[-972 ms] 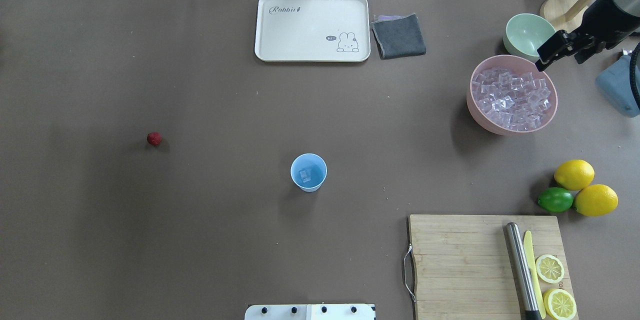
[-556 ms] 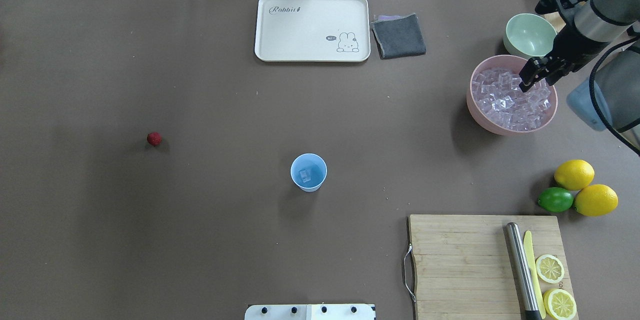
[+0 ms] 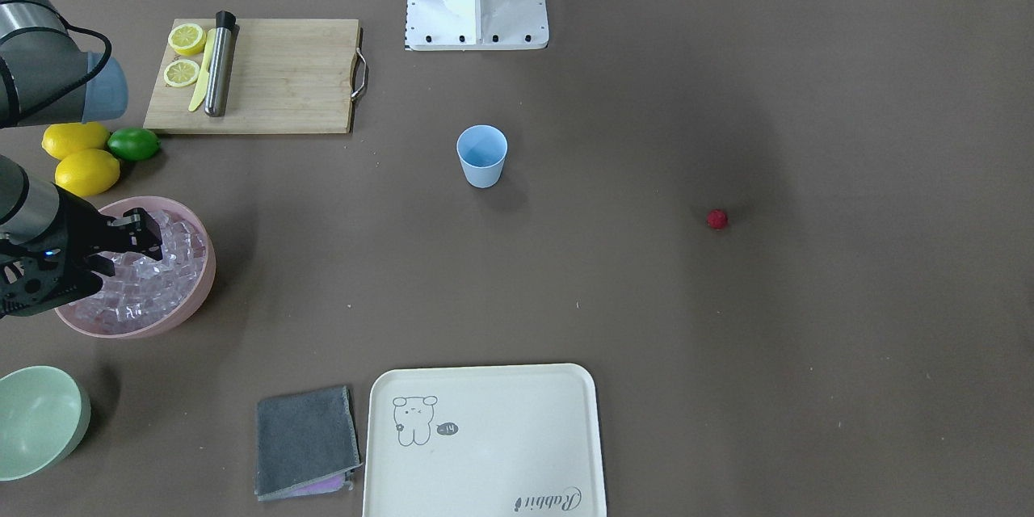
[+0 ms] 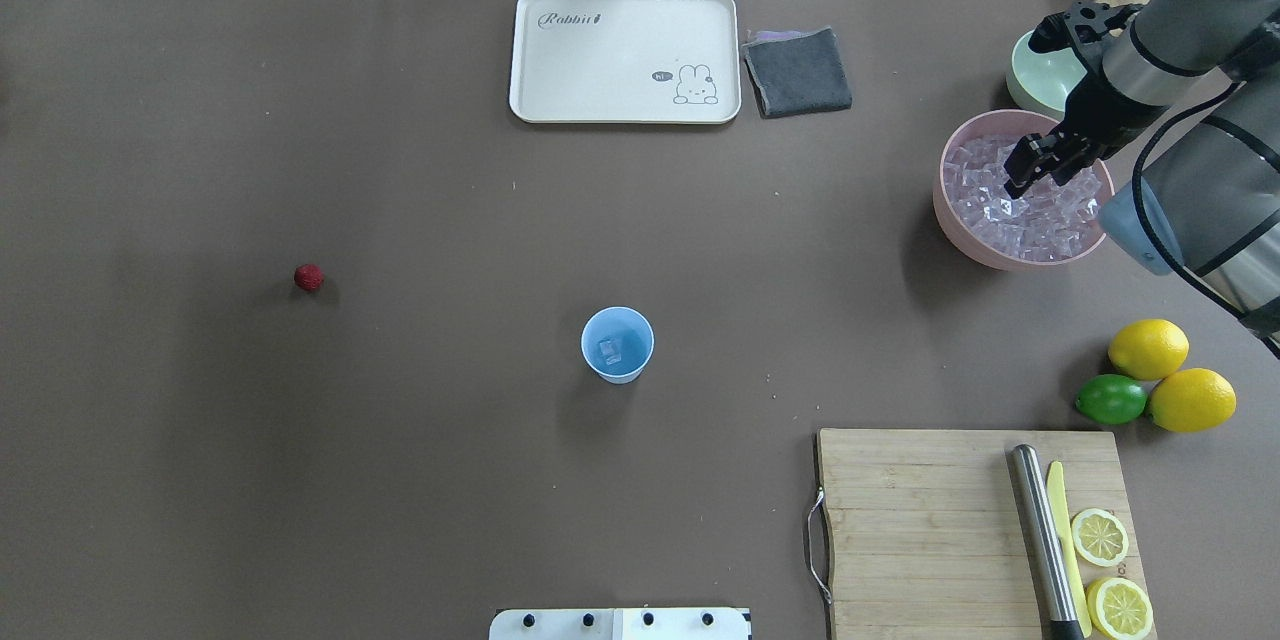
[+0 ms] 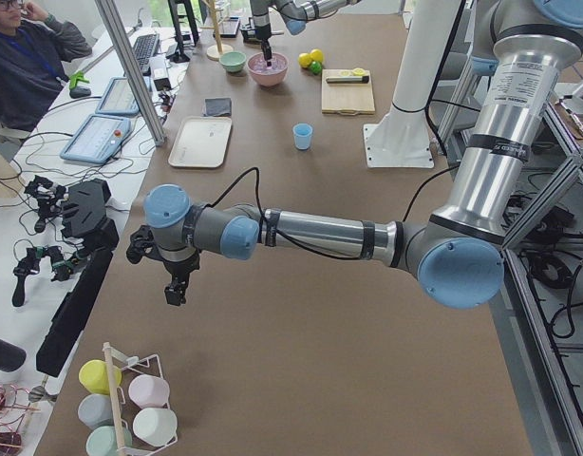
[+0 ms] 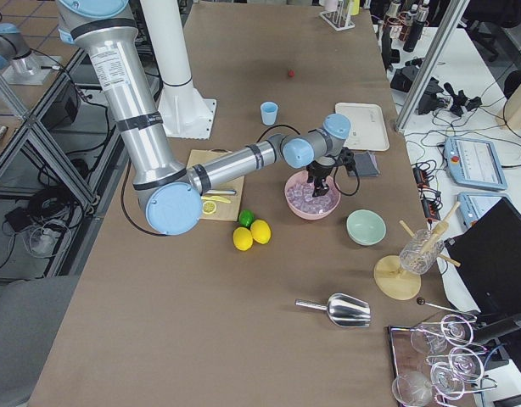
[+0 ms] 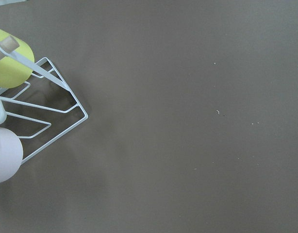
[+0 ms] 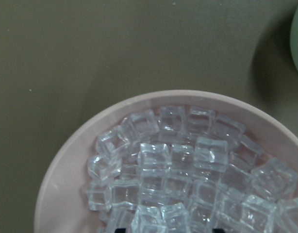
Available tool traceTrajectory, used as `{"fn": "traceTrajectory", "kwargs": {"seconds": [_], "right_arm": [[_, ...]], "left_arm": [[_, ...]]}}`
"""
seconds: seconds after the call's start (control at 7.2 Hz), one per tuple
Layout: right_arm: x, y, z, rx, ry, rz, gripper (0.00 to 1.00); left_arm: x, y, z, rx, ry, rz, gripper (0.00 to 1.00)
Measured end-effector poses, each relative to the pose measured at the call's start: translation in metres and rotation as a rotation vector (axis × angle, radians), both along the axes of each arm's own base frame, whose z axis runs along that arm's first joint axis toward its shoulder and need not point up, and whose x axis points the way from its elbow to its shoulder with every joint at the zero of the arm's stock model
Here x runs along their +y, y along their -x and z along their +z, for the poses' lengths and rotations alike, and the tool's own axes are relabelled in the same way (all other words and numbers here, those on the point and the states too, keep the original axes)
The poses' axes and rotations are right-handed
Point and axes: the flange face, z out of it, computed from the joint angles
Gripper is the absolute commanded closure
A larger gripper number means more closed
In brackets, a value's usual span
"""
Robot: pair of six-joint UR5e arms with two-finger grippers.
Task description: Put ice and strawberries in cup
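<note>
Ice and strawberry loading, ice-pickup stage. The ice [image 8: 178,165] lies heaped as clear cubes in a pink bowl [image 4: 943,210] at the far right of the worktop [image 4: 400,170]. One cube [image 4: 609,351] already sits in the blue cup [image 4: 618,345], which stands upright mid-worktop, well apart from the bowl. The single strawberry [image 4: 309,277] rests on the bare worktop to the left of the cup, also well apart from it.

The right arm [image 4: 1150,70] holds its jaws apart directly over the heap, tips close to the top cubes; whether they touch cannot be told. They grip nothing. The left arm [image 5: 301,233] hangs over the near left end of the worktop beside a rack of cups [image 5: 130,408]; whether its jaws are apart or together cannot be told.

Likely step: descent and closure on one cube.

Hazards, as judged from this arrangement:
- The cubes are packed edge to edge, so the jaws may land on top of neighbours instead of straddling one.
- The cubes look smooth and may squirt out under closing pressure, possibly over the rim.
- Downward force off-centre could tilt or shift the bowl towards the green bowl [image 4: 1040,80] just beyond it.
- The carry to the cup is long, and a weak pinch risks a drop.
- The cup looks light and narrow, so a low approach could knock it over.
</note>
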Motion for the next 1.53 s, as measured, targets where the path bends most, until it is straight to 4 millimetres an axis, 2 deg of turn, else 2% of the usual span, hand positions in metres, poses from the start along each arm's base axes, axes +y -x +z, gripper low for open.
{"fn": "traceTrajectory", "kwargs": {"seconds": [0.14,0.42,0.56,0.97,1.25,1.53], "right_arm": [[0.001,0.008,-0.003,0.001,0.001,-0.005,0.34],[0.000,0.012,0.001,0.007,0.006,-0.009,0.15],[0.000,0.012,0.002,0.009,0.008,-0.009,0.13],[0.002,0.012,0.010,0.030,0.009,-0.002,0.13],[0.003,0.012,0.014,0.041,0.014,0.002,0.17],[0.006,0.020,0.012,0.042,0.027,0.008,0.20]], "left_arm": [[-0.003,0.000,-0.001,0.000,0.000,0.000,0.02],[-0.005,0.000,-0.002,0.000,0.000,0.000,0.02],[-0.005,0.000,-0.002,0.000,0.000,0.000,0.02],[-0.004,0.000,-0.001,0.001,0.001,0.000,0.02],[-0.004,0.000,0.000,0.001,0.001,0.001,0.02],[-0.003,0.000,0.001,0.001,0.002,0.001,0.02]]}}
